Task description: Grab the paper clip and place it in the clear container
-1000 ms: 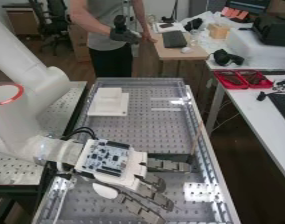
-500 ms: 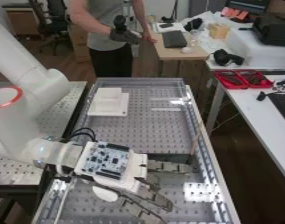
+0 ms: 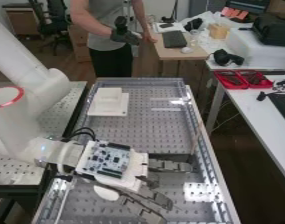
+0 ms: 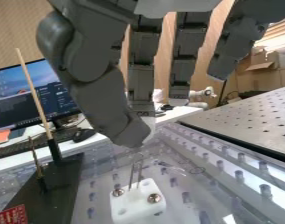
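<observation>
Pre-grasp step, by my reading — hand [image 3: 135,172] spread, nothing pinched; paper clip [image 4: 140,173], seemingly the thin upright wire, stands at the white block [image 4: 137,202], near the fingertips; next move wants careful alignment, then a light pinch — placing comes after.

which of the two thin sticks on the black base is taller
The pale wooden stick: its tip rises above the monitor, while the darker one is far shorter.

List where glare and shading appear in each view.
High view: a bright glare patch on the bench near the hand, smaller streaks farther along. Wrist view: whitish reflections across the bench top; the hand's dark fingers look shaded.
</observation>
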You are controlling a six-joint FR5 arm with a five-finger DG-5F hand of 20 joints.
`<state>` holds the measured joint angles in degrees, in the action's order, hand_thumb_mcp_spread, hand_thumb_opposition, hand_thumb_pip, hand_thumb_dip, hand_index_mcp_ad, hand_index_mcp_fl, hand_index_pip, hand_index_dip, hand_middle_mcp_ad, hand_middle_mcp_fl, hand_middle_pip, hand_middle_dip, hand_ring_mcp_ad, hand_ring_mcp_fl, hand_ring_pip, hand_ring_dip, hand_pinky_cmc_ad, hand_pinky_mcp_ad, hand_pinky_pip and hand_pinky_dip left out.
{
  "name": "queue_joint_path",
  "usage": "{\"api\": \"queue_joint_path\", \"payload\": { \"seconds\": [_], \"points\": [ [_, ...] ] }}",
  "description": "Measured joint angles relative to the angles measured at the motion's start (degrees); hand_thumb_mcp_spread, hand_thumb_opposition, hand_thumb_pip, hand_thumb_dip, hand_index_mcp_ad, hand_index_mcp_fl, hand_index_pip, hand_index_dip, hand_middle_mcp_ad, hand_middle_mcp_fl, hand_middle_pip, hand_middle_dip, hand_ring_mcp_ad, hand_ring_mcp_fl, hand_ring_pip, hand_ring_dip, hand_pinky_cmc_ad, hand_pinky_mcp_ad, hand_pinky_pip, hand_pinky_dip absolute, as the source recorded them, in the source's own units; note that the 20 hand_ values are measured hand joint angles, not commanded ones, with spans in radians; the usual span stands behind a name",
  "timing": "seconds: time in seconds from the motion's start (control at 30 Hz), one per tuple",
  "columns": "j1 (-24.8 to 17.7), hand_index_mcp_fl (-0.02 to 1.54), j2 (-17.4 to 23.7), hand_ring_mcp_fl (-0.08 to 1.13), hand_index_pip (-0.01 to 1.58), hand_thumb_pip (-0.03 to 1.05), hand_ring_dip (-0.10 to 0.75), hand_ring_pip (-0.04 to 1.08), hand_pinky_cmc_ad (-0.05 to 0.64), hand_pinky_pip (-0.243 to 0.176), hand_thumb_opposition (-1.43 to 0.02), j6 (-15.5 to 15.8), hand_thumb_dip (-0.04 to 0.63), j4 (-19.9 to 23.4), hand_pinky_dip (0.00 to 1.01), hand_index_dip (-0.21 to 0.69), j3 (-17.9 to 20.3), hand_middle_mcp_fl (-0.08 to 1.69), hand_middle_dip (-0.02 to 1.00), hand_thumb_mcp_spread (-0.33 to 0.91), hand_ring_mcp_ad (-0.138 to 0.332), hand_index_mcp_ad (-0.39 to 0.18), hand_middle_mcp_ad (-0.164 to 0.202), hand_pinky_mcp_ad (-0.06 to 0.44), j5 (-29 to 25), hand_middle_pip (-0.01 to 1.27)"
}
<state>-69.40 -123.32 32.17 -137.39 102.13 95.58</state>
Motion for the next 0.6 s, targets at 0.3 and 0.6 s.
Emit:
{"api": "queue_joint_path", "payload": {
  "seconds": [0.3,0.6],
  "points": [
    [0.2,0.19,0.0,0.36,0.11,0.7,0.489,0.21,0.429,0.021,-0.94,-0.2,0.349,-0.6,0.2,-0.134,-0.6,0.5,0.77,0.66,0.051,-0.204,-0.145,0.265,0.4,0.79],
    [0.1,0.19,-1.1,0.36,0.12,0.71,0.487,0.21,0.429,0.021,-0.93,-0.7,0.349,0.4,0.2,-0.143,-0.3,0.48,0.76,0.62,0.052,-0.213,-0.138,0.264,0.3,0.75]
  ]
}}
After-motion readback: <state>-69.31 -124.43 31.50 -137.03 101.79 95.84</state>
